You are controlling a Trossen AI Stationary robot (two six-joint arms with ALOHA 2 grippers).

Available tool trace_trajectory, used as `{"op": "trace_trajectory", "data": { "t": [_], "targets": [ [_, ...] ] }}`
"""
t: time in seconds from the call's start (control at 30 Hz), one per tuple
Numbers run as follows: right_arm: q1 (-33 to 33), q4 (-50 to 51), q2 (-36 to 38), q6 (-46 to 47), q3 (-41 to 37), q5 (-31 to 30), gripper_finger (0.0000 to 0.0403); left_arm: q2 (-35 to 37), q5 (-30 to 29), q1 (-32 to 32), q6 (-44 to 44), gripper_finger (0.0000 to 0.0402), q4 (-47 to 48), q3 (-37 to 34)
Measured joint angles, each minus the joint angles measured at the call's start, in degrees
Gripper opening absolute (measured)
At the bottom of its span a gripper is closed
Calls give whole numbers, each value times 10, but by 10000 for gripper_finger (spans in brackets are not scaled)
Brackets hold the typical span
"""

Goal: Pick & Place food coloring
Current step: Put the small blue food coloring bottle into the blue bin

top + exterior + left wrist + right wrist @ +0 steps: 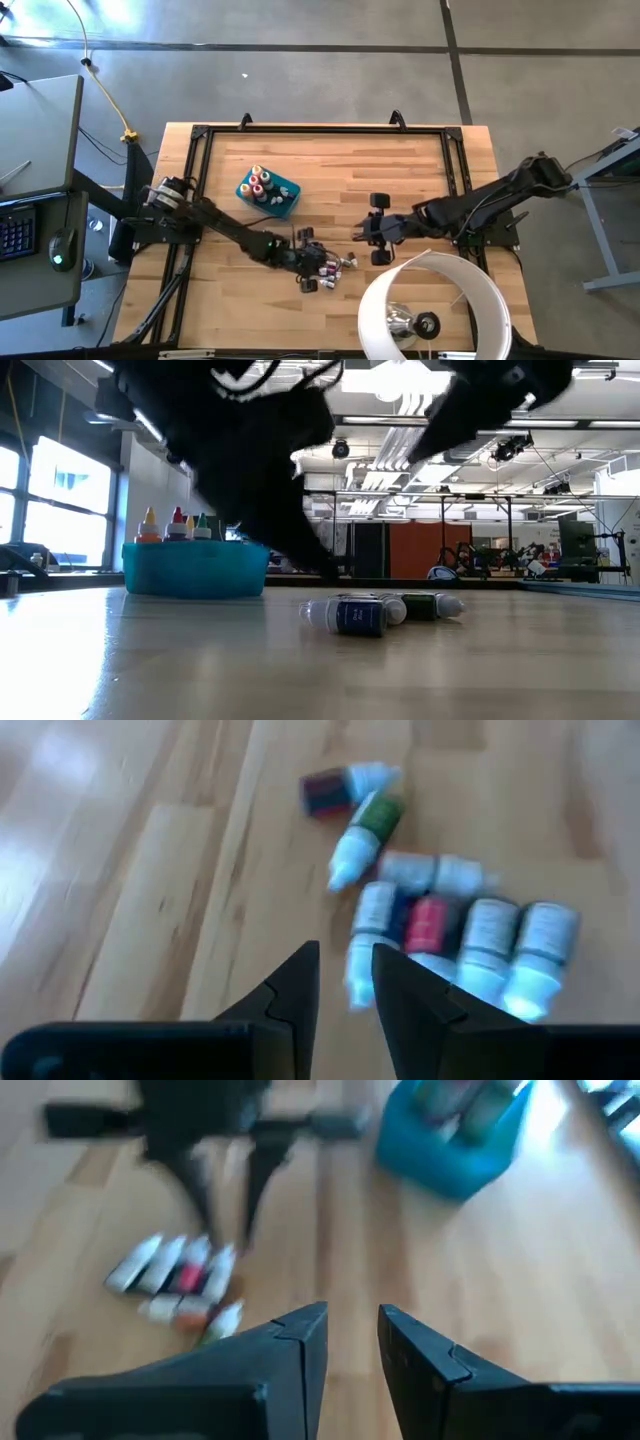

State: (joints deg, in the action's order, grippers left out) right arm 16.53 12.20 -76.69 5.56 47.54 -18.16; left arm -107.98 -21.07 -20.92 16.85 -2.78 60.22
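Here, the left gripper (pixel 308 262) is held low over the loose food coloring bottles (pixel 455 935) lying clustered on the table (pixel 420 165), its fingers slightly parted and empty. More bottles are stood in the teal bin (pixel 283 203). The right gripper (pixel 360 232) is held nearby, narrowly parted, empty.

In the low view, the dark arms (pixel 250 450) show at the upper left and upper right, blurred and cut off by the top edge. In the high view, the bottles (pixel 325 268) at lower centre are too small to count, and the lamp shade (pixel 435 305) runs off the bottom edge.
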Motion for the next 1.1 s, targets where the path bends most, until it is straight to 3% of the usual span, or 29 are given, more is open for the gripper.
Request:
{"op": "trace_trajectory", "data": {
  "t": [0.13,0.33,0.47,0.77,0.9,1.1],
  "targets": [
    [-6,-24,0,57,-58,49,84,-21,12,11,0,92,-24,1],
    [-13,-175,-1,102,-175,86,84,-31,45,19,-1,92,-57,2],
    [-27,-236,-1,131,-225,118,84,-31,37,18,-1,92,-56,2],
    [-55,-252,-1,138,-241,124,84,-15,27,18,-47,92,-66,0],
    [-57,-261,-1,137,-241,126,84,-3,71,18,-50,92,-73,2],
    [-57,-266,-1,135,-241,126,84,-9,81,18,-36,92,-60,1]
  ]
}}
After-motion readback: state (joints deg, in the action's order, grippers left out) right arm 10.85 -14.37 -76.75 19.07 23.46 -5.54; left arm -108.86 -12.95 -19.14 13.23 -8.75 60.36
